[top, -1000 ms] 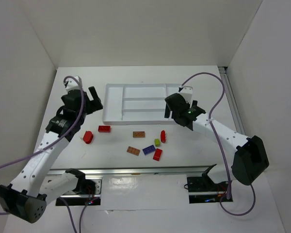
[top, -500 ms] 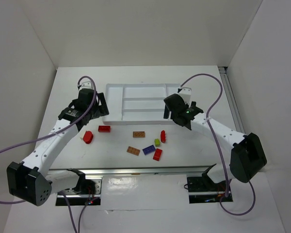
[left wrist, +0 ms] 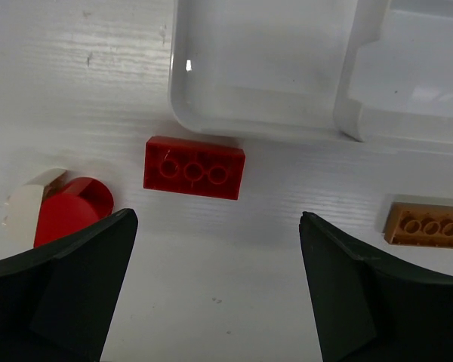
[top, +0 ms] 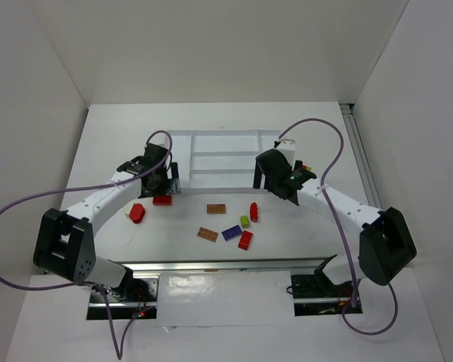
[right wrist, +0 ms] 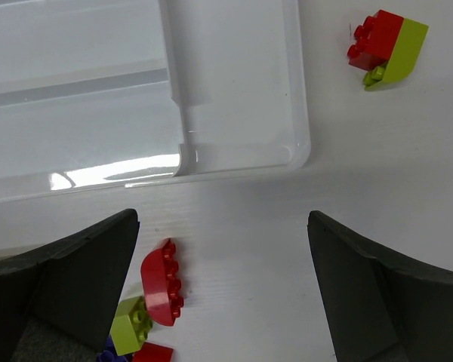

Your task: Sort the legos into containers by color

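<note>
Both my left claw (left wrist: pixel 215 226) and right claw (right wrist: pixel 223 219) hang open and empty above the worktop (left wrist: pixel 211 317). Nearest the left lies a red brick (left wrist: pixel 194 167), just beside the rim of the white tray (left wrist: pixel 257 68). My right wrist view alone shows clearly a red-and-lime stack (right wrist: pixel 386 38) on the worktop past the tray's corner.

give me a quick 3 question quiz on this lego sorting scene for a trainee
1. Left wrist view: where is the red brick relative to the tray? A) inside it B) on the table just outside it C) stacked on a blue brick
2. True or false: the left gripper is shut on a brick.
3. Fill in: in the right wrist view, the joined piece beyond the tray's corner is red and ____.
Key: 1 B; 2 false, it is open; 3 lime green.
</note>
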Controlling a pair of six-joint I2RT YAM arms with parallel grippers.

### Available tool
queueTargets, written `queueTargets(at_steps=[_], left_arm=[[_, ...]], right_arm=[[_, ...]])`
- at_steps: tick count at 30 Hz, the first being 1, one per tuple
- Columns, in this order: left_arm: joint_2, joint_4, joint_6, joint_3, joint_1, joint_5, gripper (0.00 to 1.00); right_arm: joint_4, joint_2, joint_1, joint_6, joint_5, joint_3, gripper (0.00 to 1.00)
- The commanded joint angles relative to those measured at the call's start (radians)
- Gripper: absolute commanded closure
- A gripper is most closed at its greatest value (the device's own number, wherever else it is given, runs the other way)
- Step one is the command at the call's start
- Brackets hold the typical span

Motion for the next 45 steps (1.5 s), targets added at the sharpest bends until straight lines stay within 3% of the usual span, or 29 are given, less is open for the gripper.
queueTargets(at_steps=[1,7,11,25,31,34,37,39,45], left_arm=[[0.034,0.012,-0.026,-0.023,-0.003,-0.012,0.0],[0.063,0.012,-0.049,-0.055,-0.013,-0.012,0.0],[0.117,-0.017,-0.113,-0.032,-0.013,-0.125,0.0],[0.186,0.108,-0.089,-0.044,-0.013,-0.113,0.0],[0.23,0.089,-0.119,-0.029,-0.013,-0.118,0.08],[0.23,0.089,-0.119,-0.029,-0.013,-0.118,0.17],[0.2,0.079,-0.144,-0.049,-0.013,-0.118,0.22],[0.177,0.06,-0.165,-0.049,-0.013,-0.13,0.31],[-0.01,-0.071,-0.119,0.011,-0.013,-0.118,0.33]], right_arm=[[0.036,0.01,0.004,-0.011,0.001,0.023,0.0],[0.036,-0.013,-0.006,-0.021,0.001,0.032,0.0],[0.036,-0.013,-0.016,-0.042,0.001,0.032,0.0],[0.047,0.039,-0.054,-0.082,-0.048,0.08,0.0],[0.047,0.03,-0.085,-0.091,-0.059,0.069,0.0],[0.036,0.041,-0.096,-0.091,-0.059,0.069,0.0],[0.036,0.041,-0.106,-0.091,-0.068,0.069,0.0],[0.036,0.041,-0.106,-0.091,-0.068,0.069,0.0],[0.036,0.041,-0.106,-0.1,-0.077,0.069,0.0]])
